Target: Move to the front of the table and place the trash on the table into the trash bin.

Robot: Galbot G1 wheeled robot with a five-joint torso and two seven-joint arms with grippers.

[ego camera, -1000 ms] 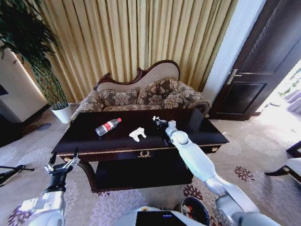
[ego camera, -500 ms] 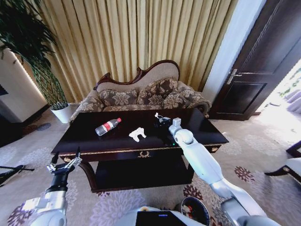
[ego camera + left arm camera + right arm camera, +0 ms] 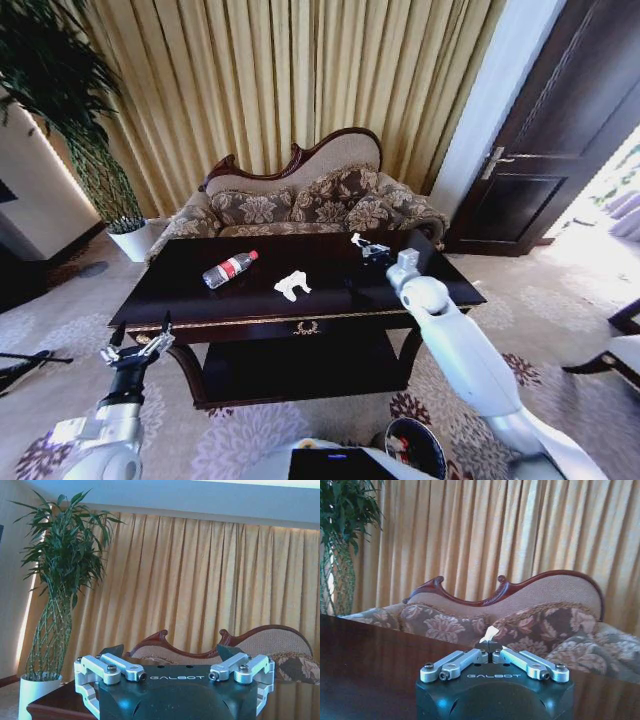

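Jaws on our right gripper (image 3: 368, 246) are pinching a paper scrap (image 3: 490, 633) over the counter (image 3: 180, 290); left gripper (image 3: 135, 342) hangs released off the front-left corner.

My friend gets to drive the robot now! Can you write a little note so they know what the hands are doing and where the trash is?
Right gripper: above the right side of the table, jaws shut on a paper scrap.
Left gripper: jaws open, holding nothing, low by the table's left front corner.
On the table: bottle at the left, crumpled paper near the middle.
Trash bin: on the carpet in front of the table, beside the robot's base, something already inside.
Done: one scrap picked up.
Left: drop that scrap in the bin, then bin the crumpled paper and the bottle.
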